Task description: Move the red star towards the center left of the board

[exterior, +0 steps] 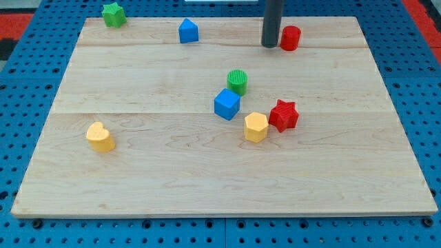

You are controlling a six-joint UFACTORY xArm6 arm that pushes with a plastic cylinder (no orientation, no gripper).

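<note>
red star [283, 115], flat on board, right of ctr, touching yellow block on its left

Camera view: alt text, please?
My tip rests at the wooden board's top beside a red cylinder, far from the red star right of centre, which touches a yellow hexagonal block.

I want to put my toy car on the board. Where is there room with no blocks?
The bottom strip below the yellow heart and yellow hexagon is bare. So is the right side past the red star. The middle is crowded: green cylinder, blue cube. My tip sits beside the red cylinder up top.
</note>
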